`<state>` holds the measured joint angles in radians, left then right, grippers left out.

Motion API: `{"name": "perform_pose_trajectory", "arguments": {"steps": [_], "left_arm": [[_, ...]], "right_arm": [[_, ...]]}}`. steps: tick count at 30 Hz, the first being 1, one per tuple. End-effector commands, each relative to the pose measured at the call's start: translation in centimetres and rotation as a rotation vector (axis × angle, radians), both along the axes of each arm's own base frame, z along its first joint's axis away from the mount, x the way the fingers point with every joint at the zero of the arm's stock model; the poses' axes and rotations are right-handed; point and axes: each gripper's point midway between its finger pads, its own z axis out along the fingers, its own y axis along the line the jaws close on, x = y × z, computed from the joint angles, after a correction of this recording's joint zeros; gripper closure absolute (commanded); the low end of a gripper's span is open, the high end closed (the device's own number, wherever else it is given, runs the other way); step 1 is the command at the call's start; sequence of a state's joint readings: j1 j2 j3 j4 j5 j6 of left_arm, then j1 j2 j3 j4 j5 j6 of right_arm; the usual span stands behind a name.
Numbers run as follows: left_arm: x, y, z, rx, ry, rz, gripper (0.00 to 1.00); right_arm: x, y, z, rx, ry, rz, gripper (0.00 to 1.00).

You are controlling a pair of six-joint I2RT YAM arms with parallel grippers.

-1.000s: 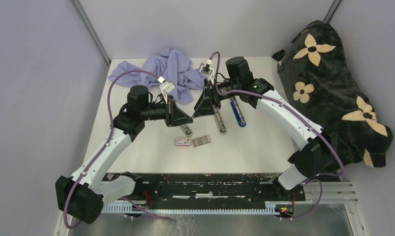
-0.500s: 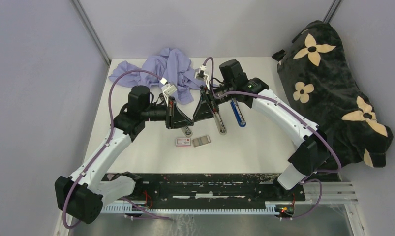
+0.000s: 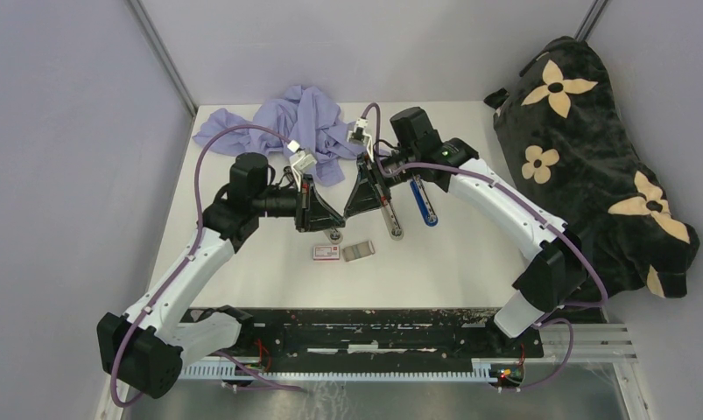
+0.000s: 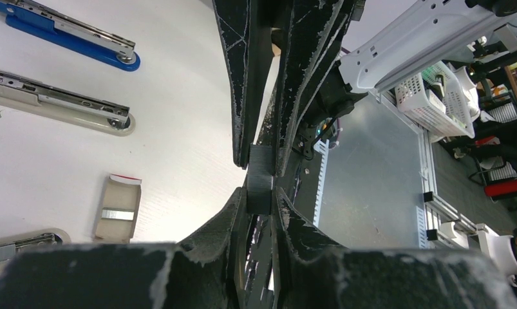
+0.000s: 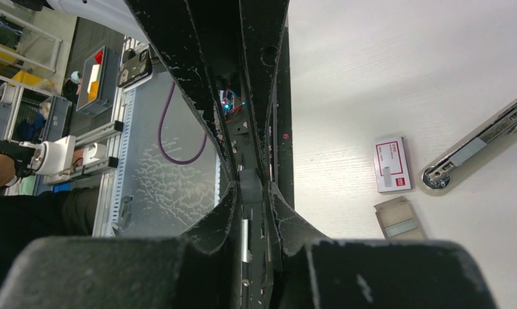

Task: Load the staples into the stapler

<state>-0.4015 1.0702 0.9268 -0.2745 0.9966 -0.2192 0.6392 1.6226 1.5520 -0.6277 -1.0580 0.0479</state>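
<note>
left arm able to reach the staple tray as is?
Probably yes. The staple tray lies uncovered, just on the near side of the left gripper, with nothing over it. The jaws look shut, so they would need opening first, and the right gripper sits close by.

Left gripper (image 4: 260,196) and right gripper (image 5: 250,192) tip to tip above mid table (image 3: 269,280), jaws of both pinched on small grey block (image 4: 261,168); no passage between them. Close by: blue stapler (image 3: 424,203), beige stapler (image 3: 389,219), third stapler (image 3: 332,232), all opened, narrow lanes only. Red-and-white box (image 3: 326,252) and grey tray (image 3: 359,251) side by side, slim gap. Nearward of those, table bare, approach open. Purple cloth (image 3: 304,122) heaped far side; black plush bag (image 3: 593,166) walls right edge.
</note>
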Motion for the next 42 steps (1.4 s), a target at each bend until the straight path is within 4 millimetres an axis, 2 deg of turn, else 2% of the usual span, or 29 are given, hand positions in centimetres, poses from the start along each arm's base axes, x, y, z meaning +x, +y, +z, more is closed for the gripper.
{"name": "perform_pose_trajectory", "arguments": {"steps": [1, 5, 9, 14, 22, 23, 29, 34, 42], "left_arm": [[0.3, 0.1, 1.3, 0.000, -0.081, -0.004, 0.84], [1.0, 0.4, 0.7, 0.033, -0.078, 0.046, 0.70], [2.5, 1.1, 0.1, 0.080, -0.081, 0.158, 0.49], [4.9, 2.7, -0.7, 0.149, -0.088, 0.340, 0.37], [8.2, 7.1, -2.1, 0.268, -0.071, 0.687, 0.28], [8.4, 7.7, -2.2, 0.281, -0.068, 0.729, 0.27], [9.2, 11.0, -2.6, 0.327, -0.054, 0.933, 0.18], [9.6, 12.4, -3.1, 0.361, -0.038, 1.016, 0.15], [10.1, 13.3, -4.4, 0.414, -0.004, 1.052, 0.11]], "right_arm": [[-0.4, -0.4, 1.9, 0.039, -0.081, 0.011, 0.90], [0.6, -1.3, 0.8, -0.027, -0.137, -0.084, 0.94], [1.9, -2.4, -0.6, -0.098, -0.181, -0.209, 0.97], [4.1, -4.5, -3.0, -0.189, -0.255, -0.399, 0.98], [8.3, -8.1, -6.9, -0.309, -0.358, -0.708, 0.95], [8.6, -8.5, -8.0, -0.325, -0.359, -0.737, 0.95], [10.4, -9.1, -11.7, -0.335, -0.367, -0.859, 0.94], [11.6, -9.7, -14.4, -0.356, -0.381, -0.919, 0.95], [13.0, -10.7, -16.9, -0.393, -0.402, -1.007, 0.95]]}}
